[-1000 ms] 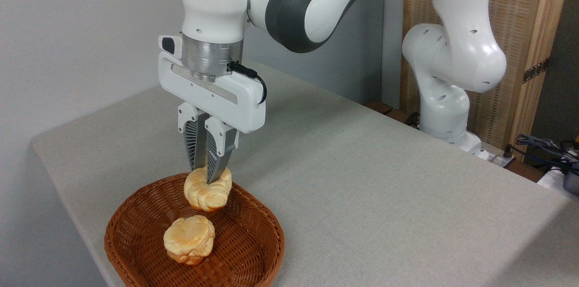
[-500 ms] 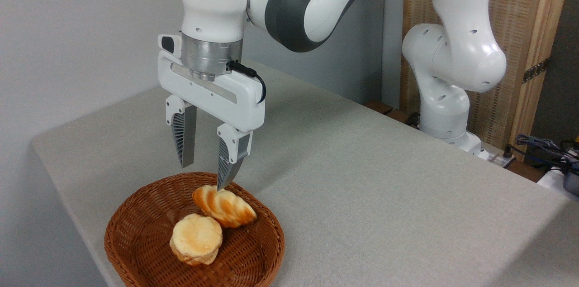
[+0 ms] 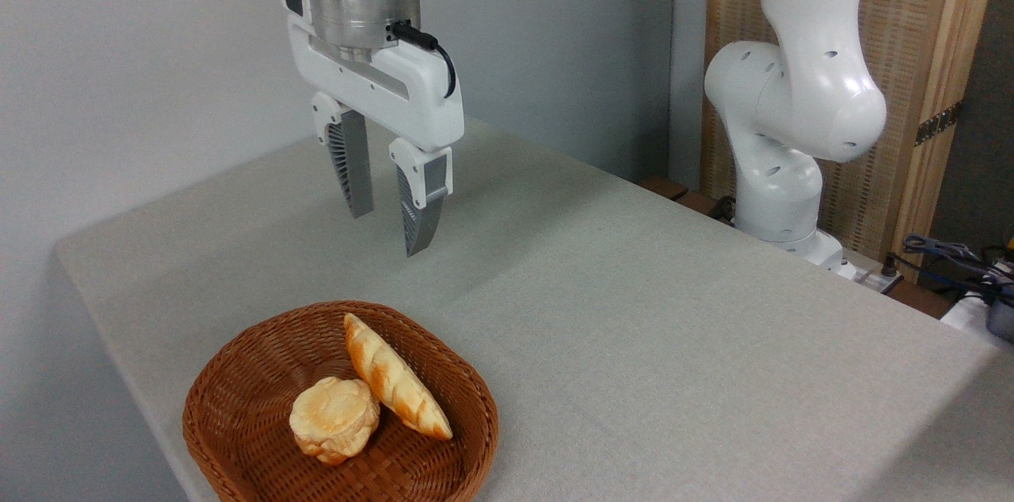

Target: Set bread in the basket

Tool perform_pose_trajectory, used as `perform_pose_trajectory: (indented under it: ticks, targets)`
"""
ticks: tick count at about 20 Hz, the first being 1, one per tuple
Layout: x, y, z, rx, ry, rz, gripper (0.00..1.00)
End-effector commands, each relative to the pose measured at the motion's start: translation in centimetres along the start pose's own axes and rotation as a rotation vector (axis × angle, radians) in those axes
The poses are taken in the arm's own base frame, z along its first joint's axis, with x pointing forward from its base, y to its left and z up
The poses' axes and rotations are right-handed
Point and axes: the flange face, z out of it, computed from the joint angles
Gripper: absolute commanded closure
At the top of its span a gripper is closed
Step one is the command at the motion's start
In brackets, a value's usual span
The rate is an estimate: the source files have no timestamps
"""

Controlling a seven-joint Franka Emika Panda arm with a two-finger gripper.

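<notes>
White end effector (image 3: 388, 231) hung well above the counter (image 3: 634, 312), its fingers spread apart and holding nothing. Bread (image 3: 396, 387) lay inside the wicker basket (image 3: 238, 423), its long side slanting from back-left to front-right, touching a round bun (image 3: 334, 419).

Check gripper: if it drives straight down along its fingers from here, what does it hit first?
The gripper, open and empty, points down. Likely bare table just behind the basket, or the basket's far rim; one view leaves depth unclear. The bread lies nearer the camera.
</notes>
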Motion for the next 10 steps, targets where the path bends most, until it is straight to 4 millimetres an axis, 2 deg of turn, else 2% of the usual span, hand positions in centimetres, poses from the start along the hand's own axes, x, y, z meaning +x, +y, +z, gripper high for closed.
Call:
perform_pose_trajectory:
  ticks: [1, 3, 10]
  targets:
    - [-0.4, -0.4, 0.3, 0.015, -0.055, 0.125, 0.0]
    - [-0.8, -0.3, 0.6, 0.004, -0.099, 0.146, 0.0]
    - [-1.3, -1.3, 0.3, 0.007, -0.084, 0.129, 0.0]
